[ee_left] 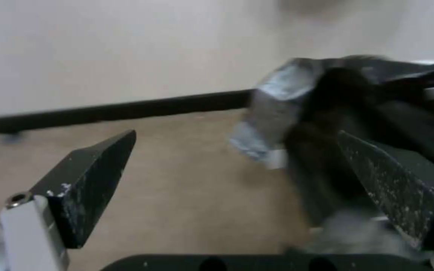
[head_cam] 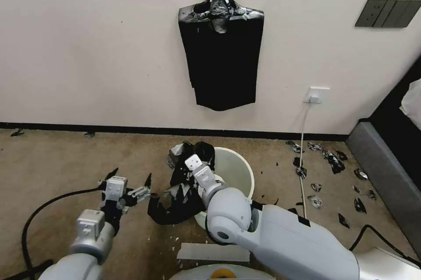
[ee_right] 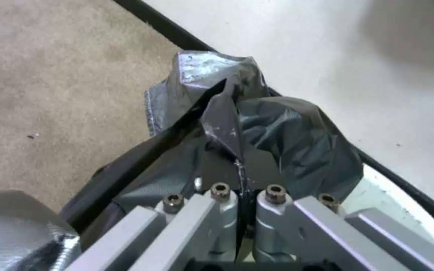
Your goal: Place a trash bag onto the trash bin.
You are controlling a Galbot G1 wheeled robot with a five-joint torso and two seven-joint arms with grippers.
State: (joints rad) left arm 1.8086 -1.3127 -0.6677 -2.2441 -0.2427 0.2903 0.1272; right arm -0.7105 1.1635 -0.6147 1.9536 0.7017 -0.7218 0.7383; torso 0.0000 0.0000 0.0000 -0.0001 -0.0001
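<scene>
The cream-white trash bin (head_cam: 239, 170) stands on the carpet near the wall. The glossy black trash bag (head_cam: 182, 192) hangs crumpled over the bin's left rim and down its outer side to the floor. My right gripper (head_cam: 198, 156) reaches over the bin and is shut on a fold of the bag; in the right wrist view the closed gripper (ee_right: 239, 169) pinches the trash bag (ee_right: 267, 128) above the bin's rim (ee_right: 393, 195). My left gripper (head_cam: 130, 178) is open just left of the bag, well above the carpet. Its fingertips (ee_left: 121, 143) stand wide apart, with the trash bag (ee_left: 327, 113) beside one finger.
A flat bunch of black bags (head_cam: 221, 56) hangs on the wall above the bin. Black plastic scraps (head_cam: 333, 161) litter the carpet to the right, near a white cable (head_cam: 302, 148) and wall socket (head_cam: 316, 94). Grey furniture (head_cam: 386, 175) stands far right. A white sheet (head_cam: 213, 252) lies in front.
</scene>
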